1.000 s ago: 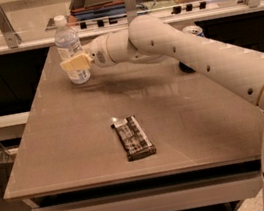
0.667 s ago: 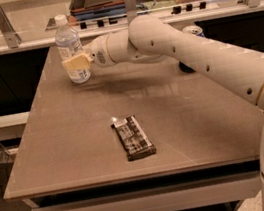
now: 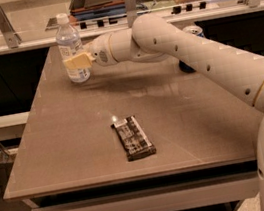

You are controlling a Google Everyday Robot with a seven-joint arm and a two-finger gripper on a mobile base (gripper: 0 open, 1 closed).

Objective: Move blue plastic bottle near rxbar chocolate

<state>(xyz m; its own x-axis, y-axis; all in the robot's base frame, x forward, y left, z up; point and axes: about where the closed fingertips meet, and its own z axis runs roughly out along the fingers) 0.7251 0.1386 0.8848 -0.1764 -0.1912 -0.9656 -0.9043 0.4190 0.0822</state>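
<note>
The blue plastic bottle, clear with a white cap and a pale label, stands upright at the far left of the table. My gripper reaches it from the right at label height. One yellowish finger lies against the bottle's front and the other is hidden behind it, so the gripper is shut on the bottle. The rxbar chocolate, a flat dark bar with a white patch at its far end, lies near the table's front middle, well apart from the bottle.
A blue can stands at the far right, mostly hidden behind my arm. The brown table ends at a front edge just beyond the bar. A counter with metal posts, a tray and a cardboard box runs behind.
</note>
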